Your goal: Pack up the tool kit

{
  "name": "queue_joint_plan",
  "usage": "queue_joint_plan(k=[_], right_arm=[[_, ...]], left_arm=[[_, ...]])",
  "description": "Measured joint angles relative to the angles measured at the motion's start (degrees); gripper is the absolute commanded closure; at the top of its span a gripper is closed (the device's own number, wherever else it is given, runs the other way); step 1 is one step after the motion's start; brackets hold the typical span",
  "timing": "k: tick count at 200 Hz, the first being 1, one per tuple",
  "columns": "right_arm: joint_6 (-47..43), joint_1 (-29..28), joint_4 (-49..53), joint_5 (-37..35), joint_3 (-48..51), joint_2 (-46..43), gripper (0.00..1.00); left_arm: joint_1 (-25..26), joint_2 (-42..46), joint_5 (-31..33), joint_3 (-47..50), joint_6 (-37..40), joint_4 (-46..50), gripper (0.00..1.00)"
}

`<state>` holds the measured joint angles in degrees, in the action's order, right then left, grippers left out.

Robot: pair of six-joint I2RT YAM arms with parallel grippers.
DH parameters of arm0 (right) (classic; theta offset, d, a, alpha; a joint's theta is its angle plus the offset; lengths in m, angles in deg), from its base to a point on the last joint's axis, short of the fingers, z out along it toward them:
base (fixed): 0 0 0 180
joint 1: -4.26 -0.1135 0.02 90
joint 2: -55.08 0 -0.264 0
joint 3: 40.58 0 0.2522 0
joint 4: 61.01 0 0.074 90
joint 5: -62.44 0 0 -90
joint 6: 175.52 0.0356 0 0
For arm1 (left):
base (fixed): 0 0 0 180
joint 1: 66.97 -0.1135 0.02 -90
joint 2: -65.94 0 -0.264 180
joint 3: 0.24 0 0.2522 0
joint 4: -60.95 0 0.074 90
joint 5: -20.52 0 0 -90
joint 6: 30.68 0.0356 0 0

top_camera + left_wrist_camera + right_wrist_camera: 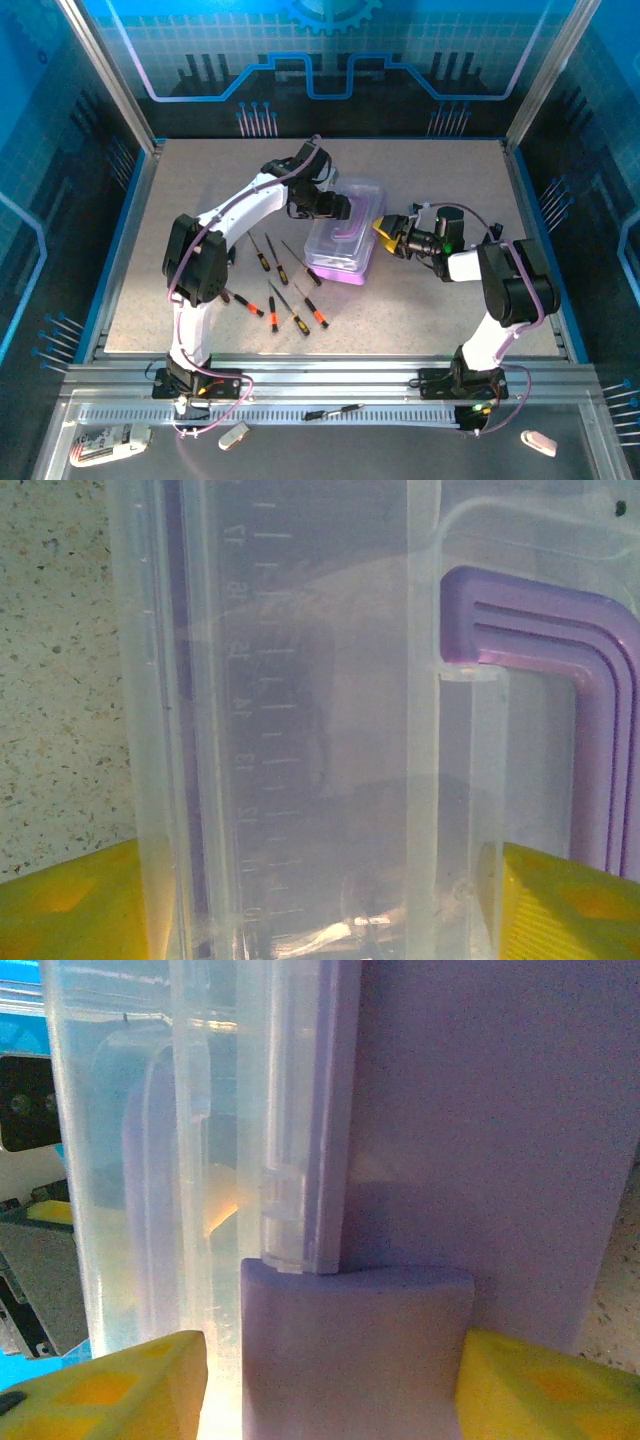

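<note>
1. Carrying everything, the counter (440, 180) has bare room around the case, so each arm can reach it from its own side.
2. The case (345, 240) sits mid-counter, toward the back, with its clear lid against the purple base and the purple handle (590, 710) at the lid. It looks closed, and I judge it has to be opened before anything can be packed.
3. The left pincer (320, 918) straddles a stretch of the lid at the case's far-left edge. Its yellow pads (60, 910) meet plastic on both sides, so I read it as clenched on the case. Most likely it is bracing the case so it cannot slide while the other arm works.
4. The right pincer (382, 232) comes in at the case's right edge.
5. In the right wrist view its fingers flank the purple latch (355, 1345). One finger touches the latch and the other shows a lit gap, so the pincer is released and not yet grasping. That placement suggests the step in hand is freeing the latch. A slip could tip the case against the left arm's hold.
6. The screwdrivers (272, 312) lie loose on the counter, left of and in front of the case, near it but apart. They are scattered at mixed angles, so each will likely need its own pick. One stray driver (335, 410) lies on the front rail, well apart from the rest.
</note>
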<state>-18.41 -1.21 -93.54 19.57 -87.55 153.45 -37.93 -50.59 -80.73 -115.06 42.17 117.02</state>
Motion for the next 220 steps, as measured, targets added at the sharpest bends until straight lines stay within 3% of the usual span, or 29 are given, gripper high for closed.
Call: queue_joint_plan(k=[121,220], right_arm=[[2.5,0.5,1.8,-0.4,0.0,-1.0,0.39],[3.0,3.9,5.1,-0.2,2.0,-5.0,0.40]], left_arm=[[1.6,-0.4,4.7,-1.0,-0.9,0.9,0.29],[3.4,-1.8,5.0,-2.9,-2.5,1.1,0.30]])
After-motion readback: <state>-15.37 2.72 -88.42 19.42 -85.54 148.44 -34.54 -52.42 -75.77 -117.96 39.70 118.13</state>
